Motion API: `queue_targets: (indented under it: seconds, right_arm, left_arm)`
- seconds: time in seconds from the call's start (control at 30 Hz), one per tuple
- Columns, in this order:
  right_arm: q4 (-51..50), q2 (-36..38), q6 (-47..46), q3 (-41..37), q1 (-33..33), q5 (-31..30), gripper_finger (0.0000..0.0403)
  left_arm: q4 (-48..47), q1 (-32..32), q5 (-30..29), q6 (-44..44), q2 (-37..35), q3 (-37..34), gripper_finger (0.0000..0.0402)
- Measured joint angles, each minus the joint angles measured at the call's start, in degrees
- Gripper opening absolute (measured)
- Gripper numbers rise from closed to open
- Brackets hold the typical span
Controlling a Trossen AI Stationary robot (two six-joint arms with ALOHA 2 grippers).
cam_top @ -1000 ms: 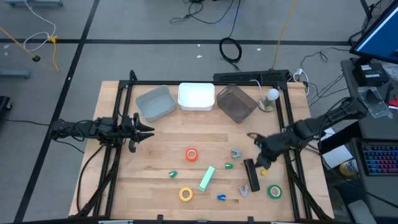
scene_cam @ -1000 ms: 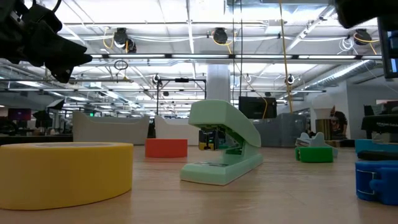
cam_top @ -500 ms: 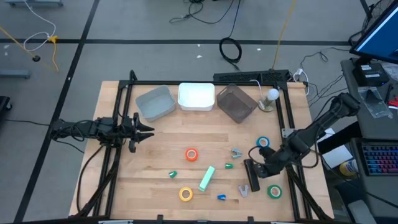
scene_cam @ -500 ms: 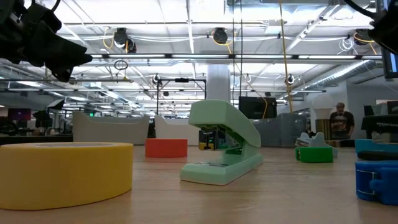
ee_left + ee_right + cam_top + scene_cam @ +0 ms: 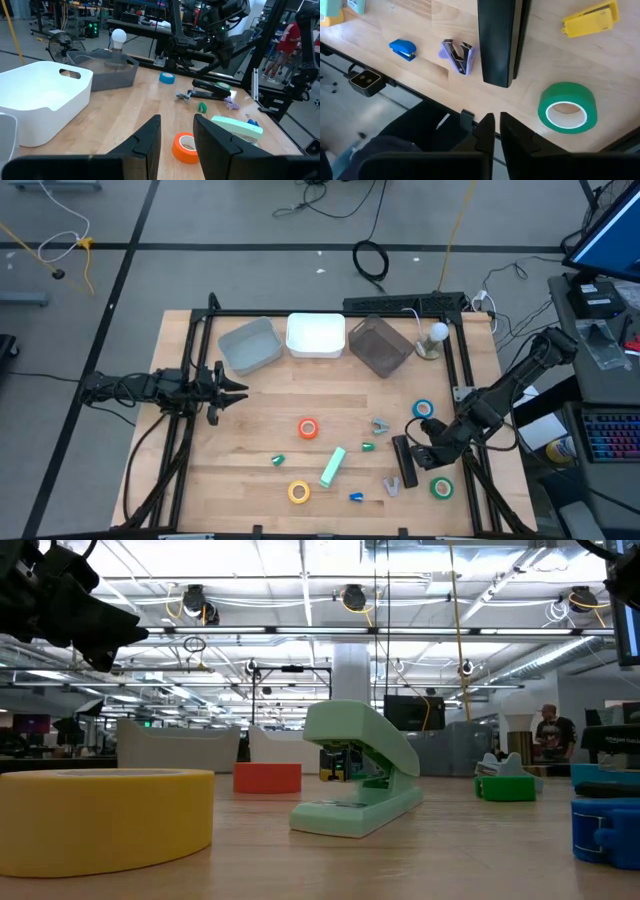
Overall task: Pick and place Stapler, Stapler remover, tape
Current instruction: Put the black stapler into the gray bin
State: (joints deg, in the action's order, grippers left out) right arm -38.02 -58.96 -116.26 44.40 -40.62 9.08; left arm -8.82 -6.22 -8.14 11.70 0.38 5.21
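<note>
My right gripper (image 5: 418, 458) hovers shut near the table's near right corner, just over the near end of the black stapler (image 5: 404, 461), which lies flat; in the right wrist view its gripper (image 5: 497, 131) points down beside the black stapler (image 5: 499, 40), the purple staple remover (image 5: 457, 54) and the green tape (image 5: 567, 107). The blue tape (image 5: 424, 409), orange tape (image 5: 308, 428) and yellow tape (image 5: 299, 492) lie flat. A mint stapler (image 5: 333, 465) and a grey staple remover (image 5: 380, 423) sit mid-table. My left gripper (image 5: 238, 388) waits open at the left side.
Three bins stand along the far edge: grey-blue (image 5: 250, 345), white (image 5: 316, 335), dark clear (image 5: 380, 345), with a bulb lamp (image 5: 437, 333) beside them. Small green bits (image 5: 368, 447) (image 5: 278, 460), a blue one (image 5: 356, 497) and a yellow piece (image 5: 590, 20) lie scattered. A person stands far behind the table.
My right gripper has moved toward the table's near edge, from over the blue tape's spot to the black stapler's near end, and the blue tape now shows uncovered behind it. Nothing on the table has shifted.
</note>
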Motion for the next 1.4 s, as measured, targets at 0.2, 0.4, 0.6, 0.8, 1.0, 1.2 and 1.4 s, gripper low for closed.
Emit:
queue_targets:
  seconds: [0.2, 0.4, 0.6, 0.8, 1.0, 1.2, 1.4]
  right_arm:
    - [-0.13, 0.02, 0.11, 0.0, 0.0, -0.02, 0.0076]
    - [-1.0, 0.02, 0.39, 0.0, 0.0, -0.04, 0.0137]
    - [-0.8, 0.04, 0.39, -0.96, 0.0, -1.81, 0.0208]
    - [7.67, 0.02, -1.74, -4.54, 0.0, -1.42, 0.025]
    - [22.77, 0.02, -3.24, -10.57, 0.0, -1.55, 0.0255]
    - [34.31, 0.03, -9.45, -16.53, 0.0, -1.76, 0.0252]
    - [32.03, 0.24, -7.92, -16.68, -0.09, -10.56, 0.0252]
  left_arm:
    - [0.0, -0.01, 0.02, 0.0, 0.0, 0.0, 0.0115]
    - [0.0, 0.0, 0.02, 0.0, 0.0, 0.0, 0.0115]
    - [0.0, -0.01, 0.04, 0.0, 0.0, 0.0, 0.0115]
    - [0.0, 0.0, 0.04, 0.0, 0.0, 0.0, 0.0115]
    - [0.01, -0.02, 0.04, 0.02, 0.0, 0.0, 0.0115]
    - [0.02, 0.0, 0.0, -0.41, 0.0, 0.0, 0.0115]
    - [0.02, -0.01, 0.02, 0.0, 0.0, 0.0, 0.0115]
